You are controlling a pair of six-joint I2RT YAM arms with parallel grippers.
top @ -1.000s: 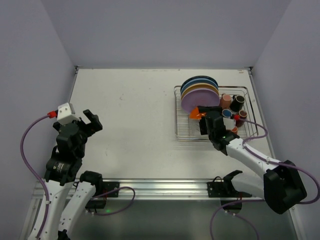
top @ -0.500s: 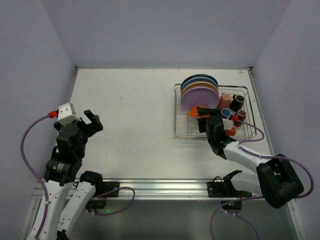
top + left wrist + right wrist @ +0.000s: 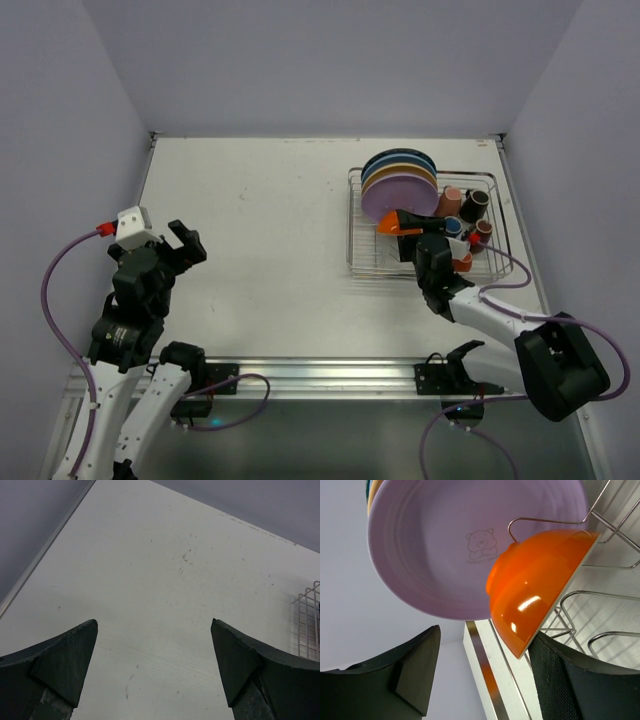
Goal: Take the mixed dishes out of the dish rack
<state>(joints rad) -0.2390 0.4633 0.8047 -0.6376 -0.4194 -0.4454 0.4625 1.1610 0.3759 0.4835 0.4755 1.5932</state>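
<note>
The silver wire dish rack (image 3: 370,262) stands at the table's right. Plates stand on edge in its back left; the lilac one (image 3: 398,198) is nearest, with yellow and blue ones behind. The small orange bowl (image 3: 397,223) leans on a wire divider in front of the lilac plate. Several mugs (image 3: 466,209) fill the rack's right side. My right gripper (image 3: 421,233) is open inside the rack, just below the bowl. In the right wrist view the bowl's (image 3: 535,587) lower rim sits next to my right finger (image 3: 575,680), under the lilac plate (image 3: 440,545). My left gripper (image 3: 178,243) is open and empty, far left.
The rack's left corner (image 3: 311,620) shows at the right edge of the left wrist view, beyond bare white table (image 3: 165,580). Grey walls close the table on three sides. The rack's wire dividers (image 3: 600,610) run behind the bowl.
My right gripper has shifted slightly and turned at the bowl, its jaws still open. The bowl has nudged slightly. The left arm has not moved.
</note>
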